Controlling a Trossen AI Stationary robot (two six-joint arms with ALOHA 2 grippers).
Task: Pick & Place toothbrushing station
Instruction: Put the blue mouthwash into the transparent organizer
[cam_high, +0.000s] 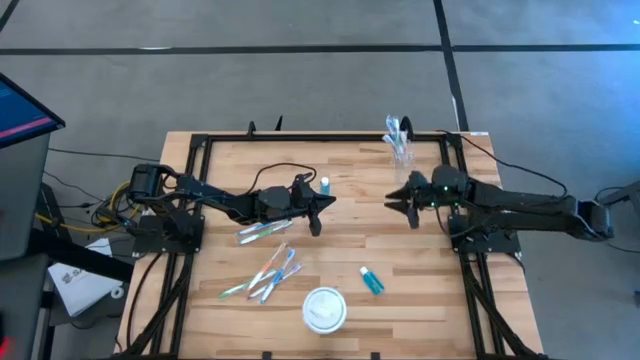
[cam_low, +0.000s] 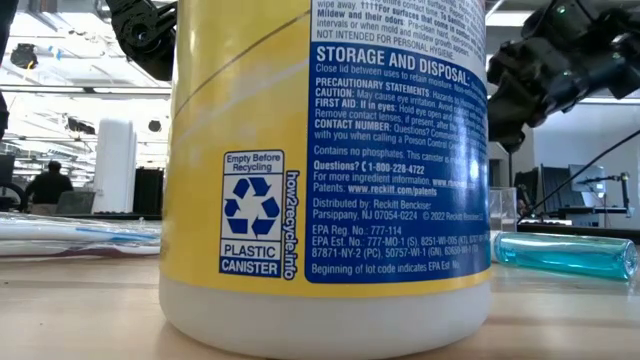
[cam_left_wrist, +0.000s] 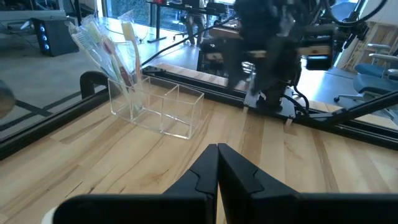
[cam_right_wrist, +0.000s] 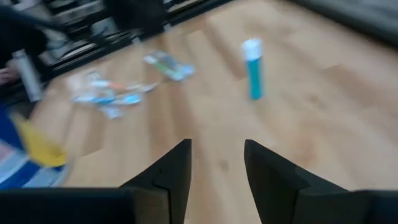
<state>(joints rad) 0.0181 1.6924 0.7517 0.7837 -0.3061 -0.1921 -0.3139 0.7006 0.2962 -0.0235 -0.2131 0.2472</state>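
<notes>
A clear three-part holder (cam_high: 401, 150) stands at the table's far right with several toothbrushes (cam_left_wrist: 106, 50) upright in it; it also shows in the left wrist view (cam_left_wrist: 155, 109). Packaged toothbrushes lie left of centre (cam_high: 262, 232) and nearer the front (cam_high: 268, 277). One blue tube (cam_high: 371, 281) lies near the front, and a small one (cam_high: 324, 185) stands at mid-table. My left gripper (cam_high: 322, 205) hangs shut and empty over mid-table, its fingertips together (cam_left_wrist: 217, 147). My right gripper (cam_high: 393, 203) faces it from the right, open and empty (cam_right_wrist: 217, 146).
A yellow-labelled canister with a white lid (cam_high: 324, 309) stands near the front edge and fills the low view (cam_low: 330, 150). A black frame (cam_high: 200, 140) runs around the tabletop. Bare wood lies between the two grippers.
</notes>
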